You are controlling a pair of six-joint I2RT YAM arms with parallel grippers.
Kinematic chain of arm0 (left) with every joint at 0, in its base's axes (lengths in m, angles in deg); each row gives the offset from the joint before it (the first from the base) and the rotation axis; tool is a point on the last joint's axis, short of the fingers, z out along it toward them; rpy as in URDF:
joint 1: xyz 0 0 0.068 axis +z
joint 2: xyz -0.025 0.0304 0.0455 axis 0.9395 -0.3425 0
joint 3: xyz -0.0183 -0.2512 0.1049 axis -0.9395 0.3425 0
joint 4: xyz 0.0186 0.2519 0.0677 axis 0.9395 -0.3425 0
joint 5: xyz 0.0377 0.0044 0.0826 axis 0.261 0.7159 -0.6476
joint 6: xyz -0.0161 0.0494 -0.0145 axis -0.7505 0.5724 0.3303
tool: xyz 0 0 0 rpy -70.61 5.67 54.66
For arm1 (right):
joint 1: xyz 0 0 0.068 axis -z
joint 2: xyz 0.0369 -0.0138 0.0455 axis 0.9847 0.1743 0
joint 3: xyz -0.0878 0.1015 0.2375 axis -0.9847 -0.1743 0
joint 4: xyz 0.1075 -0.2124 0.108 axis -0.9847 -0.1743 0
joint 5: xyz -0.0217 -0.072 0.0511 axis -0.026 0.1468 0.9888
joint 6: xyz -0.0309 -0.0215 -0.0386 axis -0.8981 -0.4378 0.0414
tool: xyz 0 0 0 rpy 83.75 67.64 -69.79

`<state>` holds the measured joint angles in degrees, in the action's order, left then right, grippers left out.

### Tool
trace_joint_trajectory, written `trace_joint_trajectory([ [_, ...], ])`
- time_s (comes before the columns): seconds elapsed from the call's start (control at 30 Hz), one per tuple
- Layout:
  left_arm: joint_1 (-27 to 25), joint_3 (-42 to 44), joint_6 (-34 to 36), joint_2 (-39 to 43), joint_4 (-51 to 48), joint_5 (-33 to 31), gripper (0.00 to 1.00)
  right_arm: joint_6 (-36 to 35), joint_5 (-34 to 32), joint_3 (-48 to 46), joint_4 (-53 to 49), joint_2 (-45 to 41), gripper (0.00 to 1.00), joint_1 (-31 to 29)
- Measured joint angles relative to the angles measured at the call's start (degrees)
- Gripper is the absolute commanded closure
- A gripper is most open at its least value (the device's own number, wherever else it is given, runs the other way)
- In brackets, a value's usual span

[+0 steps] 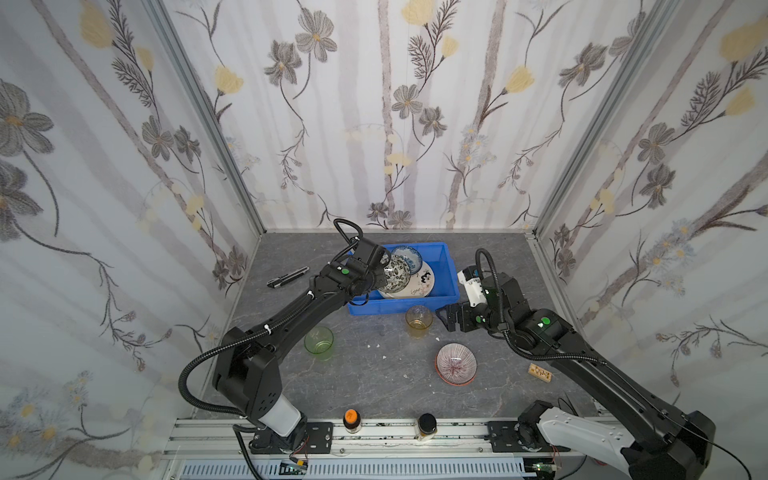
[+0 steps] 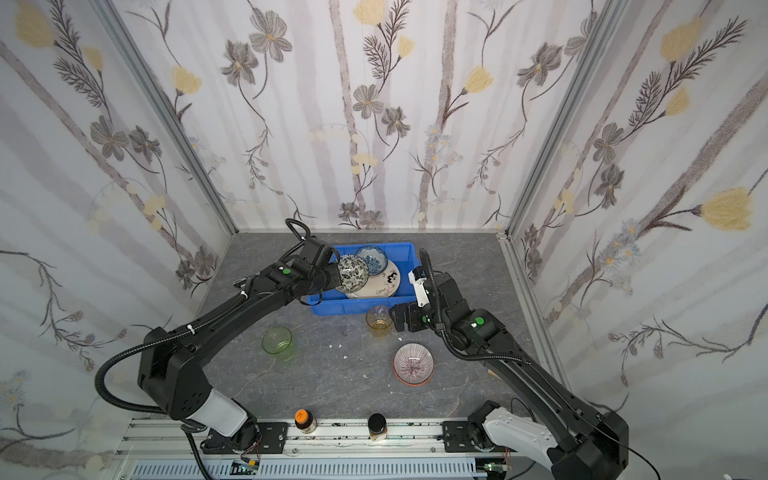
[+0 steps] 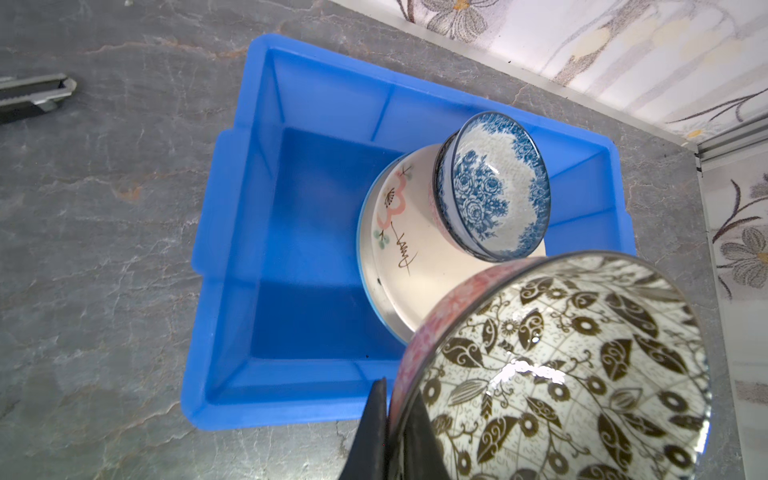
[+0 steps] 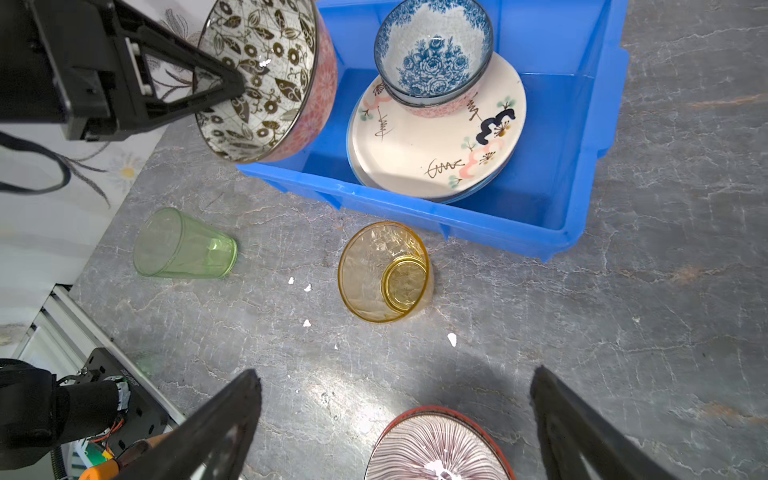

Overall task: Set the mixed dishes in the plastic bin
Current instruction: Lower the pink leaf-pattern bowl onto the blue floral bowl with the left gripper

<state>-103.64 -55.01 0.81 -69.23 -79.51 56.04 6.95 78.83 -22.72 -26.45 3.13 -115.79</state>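
Carrying all the things, the grey marbled tabletop (image 1: 374, 386) is seen in both top views. The plastic bin (image 1: 399, 307) stands near the middle of its back edge. Inside the bin a small stack of plates lies toward the right wall, with the cream plate (image 4: 415, 145) on top.

The black-white leaf bowl (image 3: 561, 374) is the largest bowl. It hangs tilted over the left part of the bin, above the front rim. The left gripper (image 3: 392, 419) pinches its rim, one finger inside the bowl and one on the pink outer wall. Whether the bowl touches the plates cannot be told.

The orange bowl (image 1: 456, 363) with fine stripes stands upright on the tabletop, right of the middle and toward the front edge. The blue floral bowl (image 4: 432, 54) sits on the cream plate, on the side toward the back wall of the bin.

The right gripper (image 4: 395, 376) has its jaws spread wide and holds nothing. It is above the tabletop, just beside the amber tumbler (image 1: 419, 320), near the front right corner of the bin. This tumbler stands upright, close to the front wall of the bin. The green tumbler (image 1: 319, 340) stands upright left of the middle, well apart from the bin.

A black pen-like tool (image 1: 288, 277) lies near the left edge, toward the back.
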Motion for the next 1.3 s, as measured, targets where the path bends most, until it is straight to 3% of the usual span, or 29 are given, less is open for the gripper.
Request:
trace_joint_trajectory([
  [0.37, 2.4, -13.1, 5.5, -12.7, -1.6, 2.8, 1.0, 4.6, -4.3, -14.4, 9.3, -13.8, 0.0, 0.2],
  [0.7, 3.5, -27.7, 9.7, -26.2, -0.2, 5.4, 1.0, 11.0, -10.5, -20.7, 6.8, -25.0, 0.0, 0.2],
  [1.3, 4.0, -30.4, 11.4, -31.9, -1.2, 5.9, 1.0, 14.8, -13.0, -24.7, 3.4, -29.0, 0.0, 0.2],
])
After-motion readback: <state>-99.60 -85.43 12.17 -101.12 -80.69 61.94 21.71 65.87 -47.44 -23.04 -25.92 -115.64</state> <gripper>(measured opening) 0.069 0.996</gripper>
